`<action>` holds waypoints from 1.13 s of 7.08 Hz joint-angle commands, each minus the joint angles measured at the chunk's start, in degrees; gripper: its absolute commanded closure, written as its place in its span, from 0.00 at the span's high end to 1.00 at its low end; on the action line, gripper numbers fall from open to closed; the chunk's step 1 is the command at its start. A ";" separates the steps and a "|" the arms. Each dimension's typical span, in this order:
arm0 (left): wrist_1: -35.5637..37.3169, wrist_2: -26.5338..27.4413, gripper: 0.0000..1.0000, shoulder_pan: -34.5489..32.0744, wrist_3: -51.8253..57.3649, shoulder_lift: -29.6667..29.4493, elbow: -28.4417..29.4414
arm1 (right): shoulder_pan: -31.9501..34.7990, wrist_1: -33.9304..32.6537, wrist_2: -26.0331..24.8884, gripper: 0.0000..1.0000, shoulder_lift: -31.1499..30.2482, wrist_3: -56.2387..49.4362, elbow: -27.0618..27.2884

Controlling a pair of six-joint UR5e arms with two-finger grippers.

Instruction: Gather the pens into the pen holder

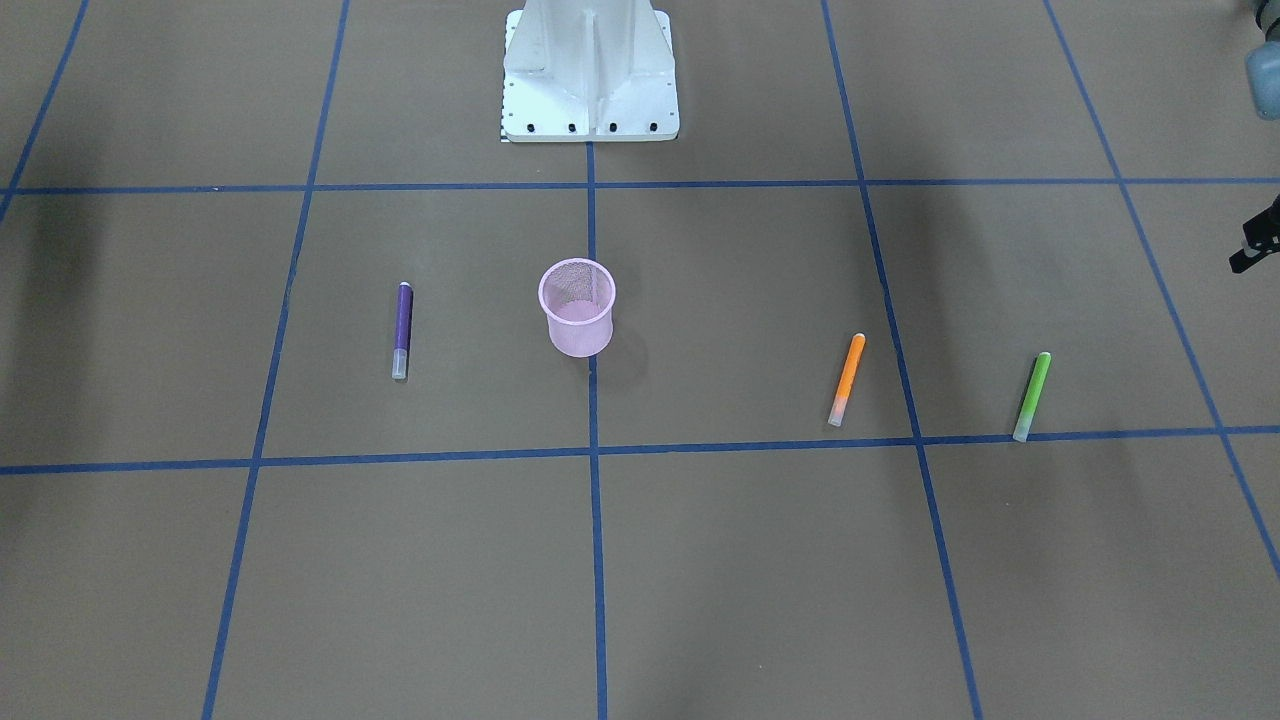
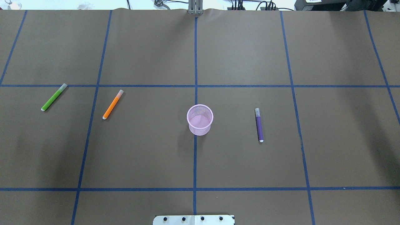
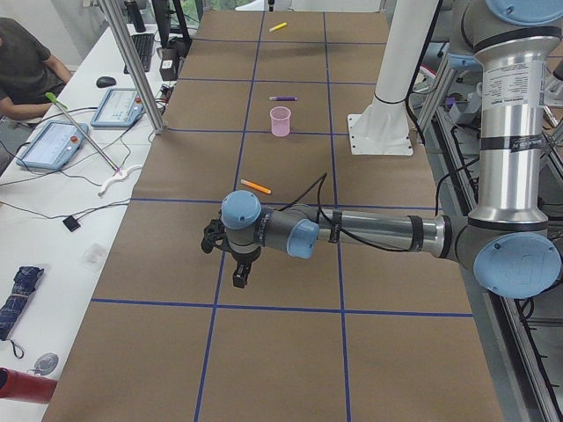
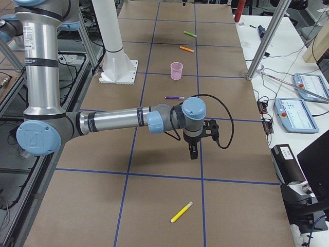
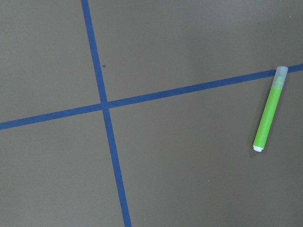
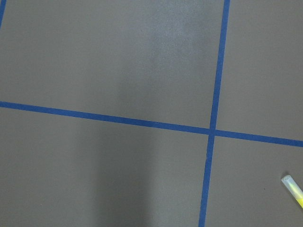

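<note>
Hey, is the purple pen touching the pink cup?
Apart. The overhead view shows the purple pen lying flat well to the right of the cup, with a plain gap between them.

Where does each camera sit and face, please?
Front-facing: across table, facing robot's base.
Overhead: above robot, looking down and forward; its base shows.
Exterior left: left end; left arm near.
Exterior right: right end; right arm near.
Left wrist: down on green pen; no robot parts.
Right wrist: down, yellow pen; likewise.
Shared: exteriors all show pen holder.
</note>
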 commanded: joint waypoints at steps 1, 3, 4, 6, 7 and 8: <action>-0.83 -0.03 1.00 0.09 0.27 0.53 1.02 | -1.90 0.43 0.04 1.00 0.62 -0.05 -0.27; -3.97 -2.39 1.00 3.24 -0.25 0.52 1.03 | -4.71 7.00 2.85 0.99 -0.17 2.56 -0.45; -4.26 -2.75 1.00 3.34 0.18 0.96 1.03 | -4.64 7.37 1.72 0.82 -1.30 3.46 -1.06; -5.14 -3.02 1.00 4.39 0.01 0.96 1.03 | -4.55 7.99 0.48 0.78 -1.67 -16.37 -6.73; -5.14 -3.02 1.00 4.66 0.01 0.88 1.03 | -4.20 8.16 -0.30 0.77 -1.23 -22.84 -10.26; -6.71 -3.02 1.00 4.66 0.01 0.88 1.03 | -2.63 8.16 -1.88 0.76 0.08 -28.38 -14.21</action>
